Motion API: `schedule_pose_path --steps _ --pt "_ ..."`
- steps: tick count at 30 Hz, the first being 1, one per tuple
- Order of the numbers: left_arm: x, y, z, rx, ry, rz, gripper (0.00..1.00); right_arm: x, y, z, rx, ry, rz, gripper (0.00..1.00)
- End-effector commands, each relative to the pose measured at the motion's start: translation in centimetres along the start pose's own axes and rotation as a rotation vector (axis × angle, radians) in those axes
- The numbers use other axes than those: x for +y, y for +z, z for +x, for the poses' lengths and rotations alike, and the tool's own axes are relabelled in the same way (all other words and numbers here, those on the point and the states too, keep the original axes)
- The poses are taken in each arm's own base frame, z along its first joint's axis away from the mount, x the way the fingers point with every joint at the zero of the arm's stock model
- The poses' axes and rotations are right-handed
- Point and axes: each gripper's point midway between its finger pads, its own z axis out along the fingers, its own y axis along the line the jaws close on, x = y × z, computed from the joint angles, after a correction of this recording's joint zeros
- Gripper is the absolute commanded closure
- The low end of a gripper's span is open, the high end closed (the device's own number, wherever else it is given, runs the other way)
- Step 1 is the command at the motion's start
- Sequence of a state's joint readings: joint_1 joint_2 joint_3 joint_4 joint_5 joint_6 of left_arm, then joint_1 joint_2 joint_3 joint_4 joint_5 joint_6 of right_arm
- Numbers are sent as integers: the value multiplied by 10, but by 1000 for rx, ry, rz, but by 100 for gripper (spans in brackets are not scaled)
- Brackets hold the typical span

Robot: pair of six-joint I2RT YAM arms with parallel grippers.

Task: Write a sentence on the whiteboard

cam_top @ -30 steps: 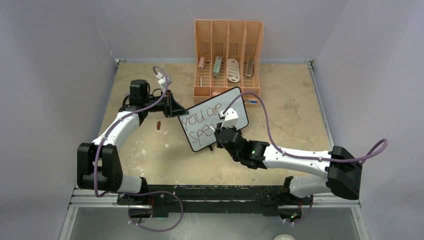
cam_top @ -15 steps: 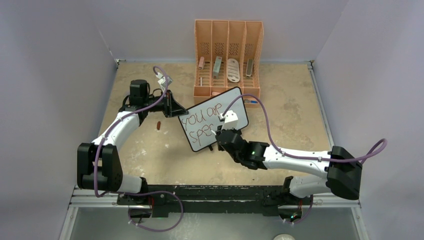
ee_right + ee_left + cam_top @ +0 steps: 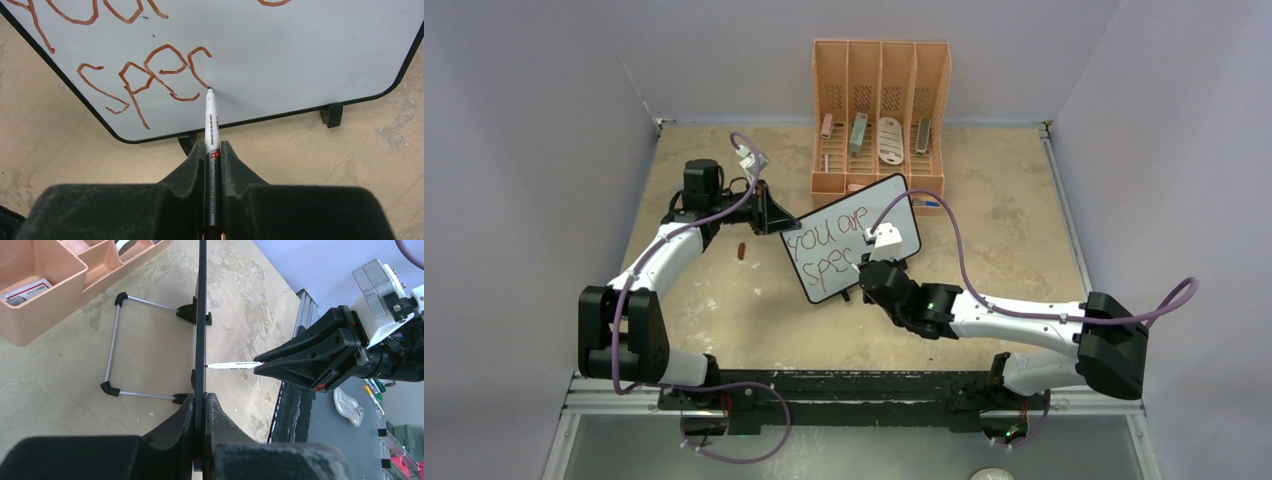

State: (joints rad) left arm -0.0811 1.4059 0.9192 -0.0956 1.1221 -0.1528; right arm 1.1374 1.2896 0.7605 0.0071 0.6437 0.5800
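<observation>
The whiteboard (image 3: 902, 212) stands tilted in the middle of the table on its black feet. The sentence (image 3: 829, 228) in red-brown marker reads "you are" above "spec". My left gripper (image 3: 784, 222) is shut on the board's left edge; in the left wrist view its jaws (image 3: 204, 401) pinch the black frame (image 3: 202, 315) edge-on. My right gripper (image 3: 213, 149) is shut on a white and grey marker (image 3: 211, 125). The marker's tip touches the whiteboard (image 3: 300, 50) at the lower end of the "c" (image 3: 197, 65). From above, the right gripper (image 3: 864, 268) sits at the board's near edge.
An orange organizer (image 3: 880, 110) with several small items stands just behind the board. A small red-brown cap (image 3: 741, 250) lies on the table left of the board. The board's wire stand (image 3: 112, 345) rests behind it. Side walls close in the table.
The second line has grown from "spe" to "spec". My right gripper has shifted slightly toward the near side with the marker. The left arm and the board have not moved.
</observation>
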Motion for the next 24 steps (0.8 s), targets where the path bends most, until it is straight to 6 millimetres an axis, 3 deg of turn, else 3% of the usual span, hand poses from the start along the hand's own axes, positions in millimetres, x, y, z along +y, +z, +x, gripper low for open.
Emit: schedule_pose_path --steps 1,12,24 --pt "-8 0 -11 -9 52 17 100 -13 2 -4 -30 21 64 100" --pt "-8 0 -11 -8 51 20 100 -19 -2 -13 -69 47 88 100" --pt "-8 0 -11 -8 50 18 100 -13 -16 -37 -139 64 24 100"
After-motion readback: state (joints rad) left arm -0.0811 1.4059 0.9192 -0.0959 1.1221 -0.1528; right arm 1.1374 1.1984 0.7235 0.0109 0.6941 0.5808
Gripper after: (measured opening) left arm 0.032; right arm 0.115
